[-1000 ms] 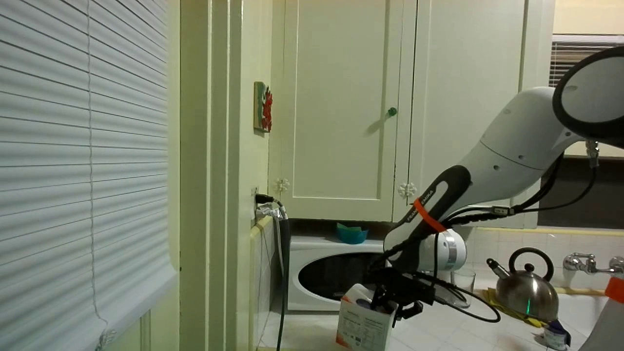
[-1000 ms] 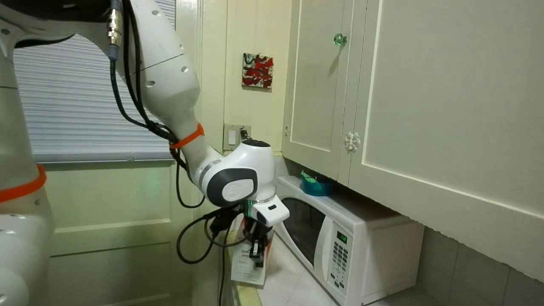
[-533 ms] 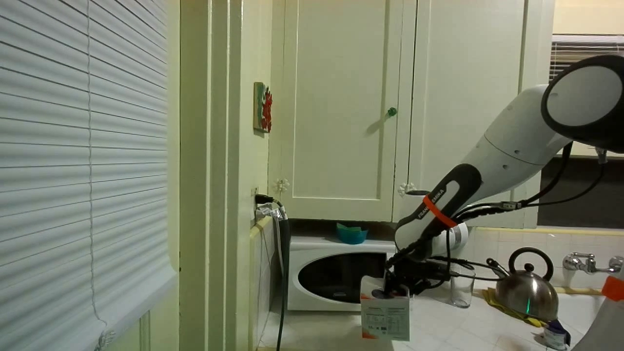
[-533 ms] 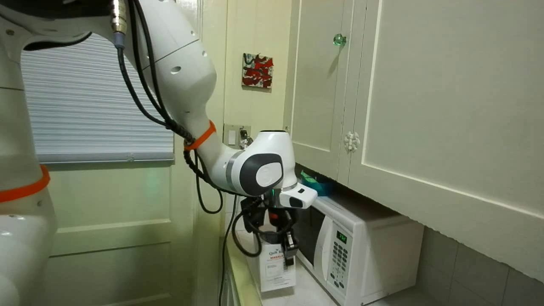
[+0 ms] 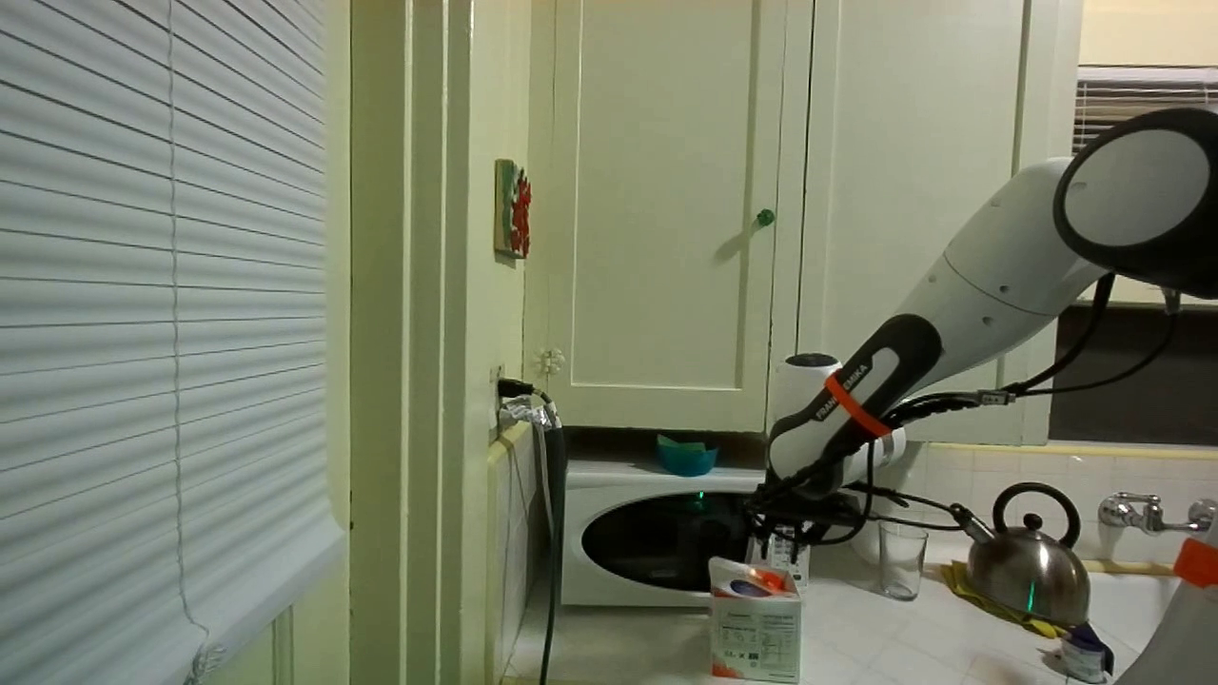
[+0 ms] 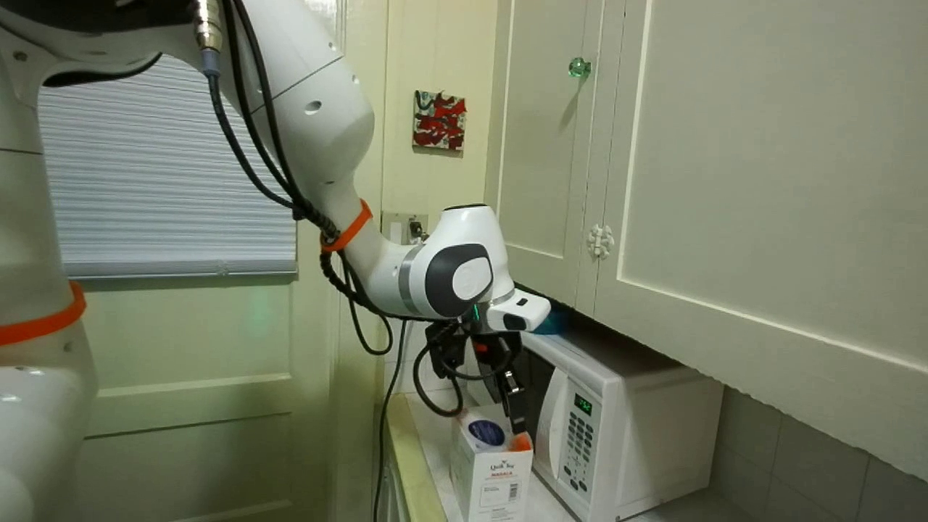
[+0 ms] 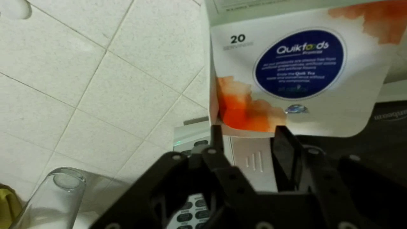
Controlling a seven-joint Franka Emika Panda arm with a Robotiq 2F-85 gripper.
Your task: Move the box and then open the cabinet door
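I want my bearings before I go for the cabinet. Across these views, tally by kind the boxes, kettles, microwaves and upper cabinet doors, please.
Box: 1
Steel kettle: 1
White microwave: 1
Green-knobbed cabinet door plus neighbouring cabinet door: 2
Total: 5

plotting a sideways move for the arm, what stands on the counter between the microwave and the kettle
In an exterior view, a clear glass stands between the microwave and the kettle; a yellow cloth pokes out from under the kettle.
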